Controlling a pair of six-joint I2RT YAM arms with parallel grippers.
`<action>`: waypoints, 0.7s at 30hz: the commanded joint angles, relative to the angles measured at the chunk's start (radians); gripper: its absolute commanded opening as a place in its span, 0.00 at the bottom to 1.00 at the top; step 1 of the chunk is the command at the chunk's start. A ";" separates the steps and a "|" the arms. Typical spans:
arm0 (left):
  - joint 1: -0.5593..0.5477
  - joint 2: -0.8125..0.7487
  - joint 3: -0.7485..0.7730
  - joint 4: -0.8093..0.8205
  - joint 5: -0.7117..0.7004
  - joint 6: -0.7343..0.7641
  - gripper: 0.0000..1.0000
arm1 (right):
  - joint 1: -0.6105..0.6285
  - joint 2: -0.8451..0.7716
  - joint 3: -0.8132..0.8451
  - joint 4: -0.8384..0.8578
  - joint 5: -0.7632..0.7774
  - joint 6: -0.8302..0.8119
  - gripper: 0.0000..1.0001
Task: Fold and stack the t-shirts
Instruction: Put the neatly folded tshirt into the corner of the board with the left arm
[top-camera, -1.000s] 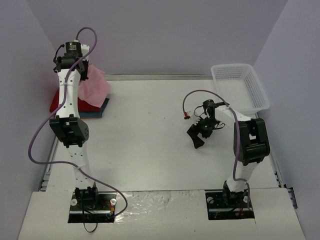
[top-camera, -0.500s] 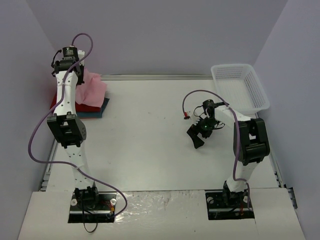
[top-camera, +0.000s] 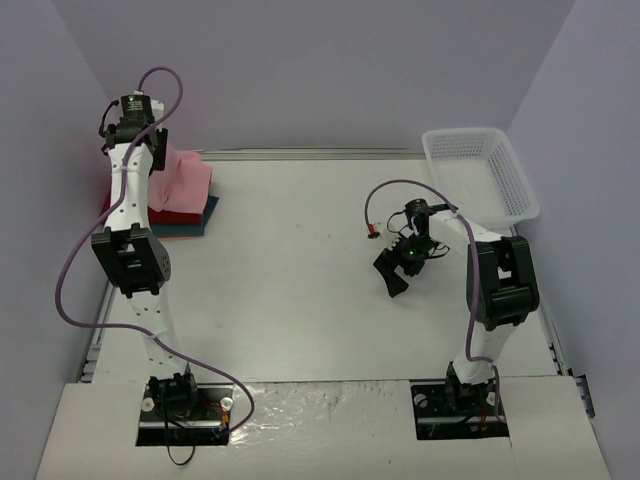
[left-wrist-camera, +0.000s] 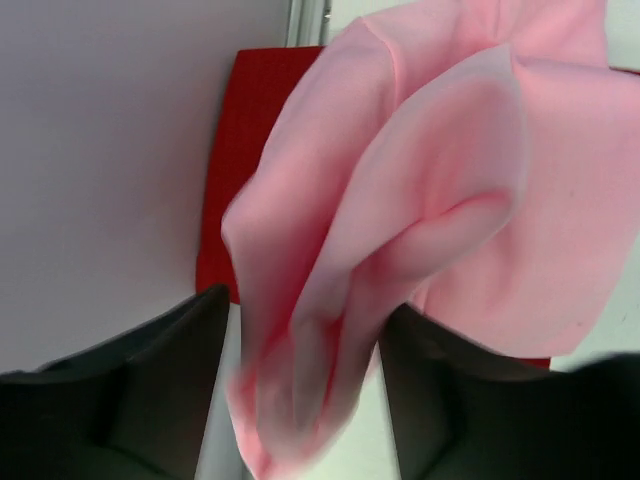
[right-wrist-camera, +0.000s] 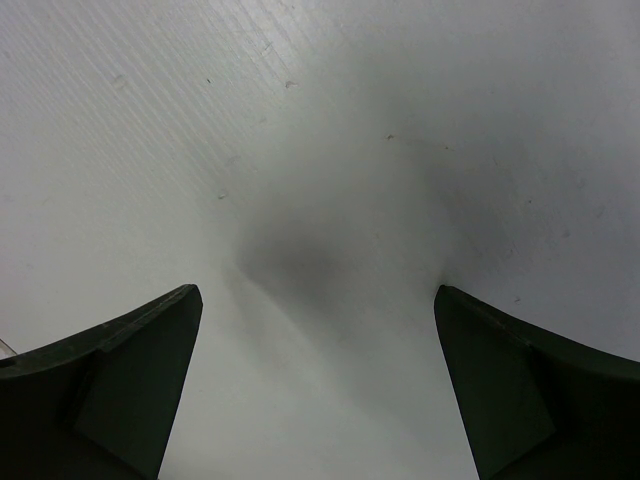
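Note:
The light pink t-shirt (top-camera: 186, 180) lies loosely bunched on a bright red t-shirt (top-camera: 172, 213), which rests on a teal-blue one (top-camera: 207, 214) at the table's far left. My left gripper (top-camera: 157, 150) hangs over that pile. In the left wrist view its fingers stand apart, and a blurred fold of the pink t-shirt (left-wrist-camera: 450, 180) dangles between the left gripper's (left-wrist-camera: 305, 390) fingers, above the red t-shirt (left-wrist-camera: 250, 150). My right gripper (top-camera: 395, 278) hovers low over bare table right of centre. In the right wrist view the right gripper (right-wrist-camera: 318, 380) is wide open and empty.
A white mesh basket (top-camera: 462, 132) stands at the far right corner. The left wall runs close beside the shirt pile. A purple cable loops over each arm.
The left arm has swung a little left toward the wall, lowering the pink t-shirt onto the pile. Its jaws have parted. The right arm has not moved.

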 joint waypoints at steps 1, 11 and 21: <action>0.016 -0.095 -0.028 0.075 -0.108 0.023 0.63 | -0.005 0.057 -0.023 -0.029 0.039 0.004 1.00; 0.019 -0.157 -0.117 0.204 -0.280 0.063 0.89 | -0.007 0.042 -0.043 -0.003 0.066 0.018 1.00; 0.019 -0.264 -0.118 0.103 -0.148 0.005 0.97 | -0.005 -0.003 -0.038 -0.006 0.068 0.020 1.00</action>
